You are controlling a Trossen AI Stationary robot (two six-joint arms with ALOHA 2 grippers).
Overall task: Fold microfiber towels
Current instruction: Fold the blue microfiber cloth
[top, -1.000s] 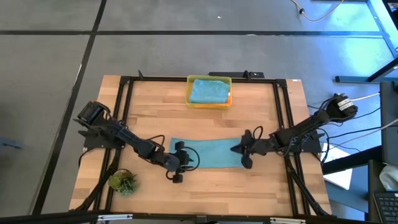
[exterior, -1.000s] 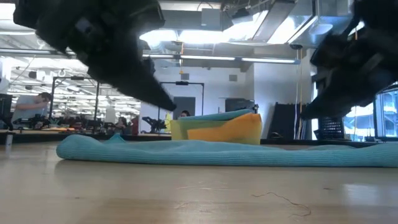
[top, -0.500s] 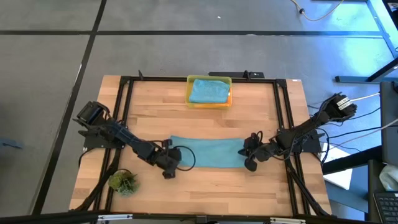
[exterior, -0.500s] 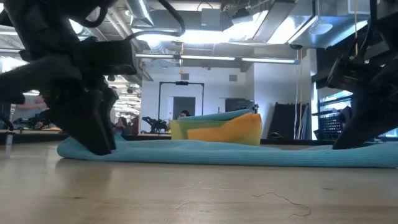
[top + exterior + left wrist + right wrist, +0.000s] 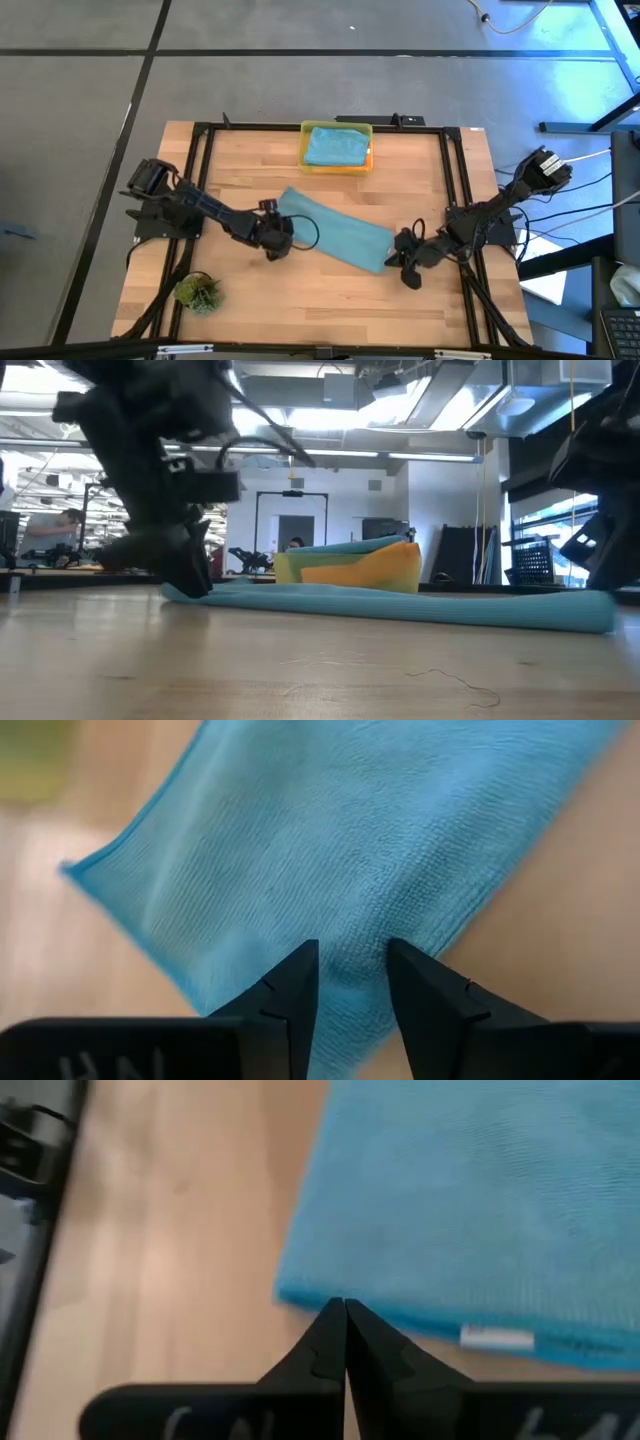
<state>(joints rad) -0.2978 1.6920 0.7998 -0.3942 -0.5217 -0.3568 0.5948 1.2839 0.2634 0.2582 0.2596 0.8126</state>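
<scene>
The bench (image 5: 330, 300) was seen from above with a yellow bin (image 5: 305, 160) at its far edge, in which folded towels (image 5: 335, 146) were stacked, a teal one on top and orange showing beneath. A long teal towel (image 5: 335, 236), apparently already folded into a strip, was laid slantwise across the middle of the bench. Its left end was by the left gripper (image 5: 350, 985), whose fingers were part open with no cloth gripped between them. The right gripper (image 5: 344, 1342) was held at the strip's right end, its fingers pressed fully together just off the hem; no cloth could be made out between them, though the view there was poor. A small plant tuft (image 5: 198, 292) was left at the near left corner. The step in hand was judged to be straightening the strip before a second fold. The next move would call for a firm hold on the right end.
</scene>
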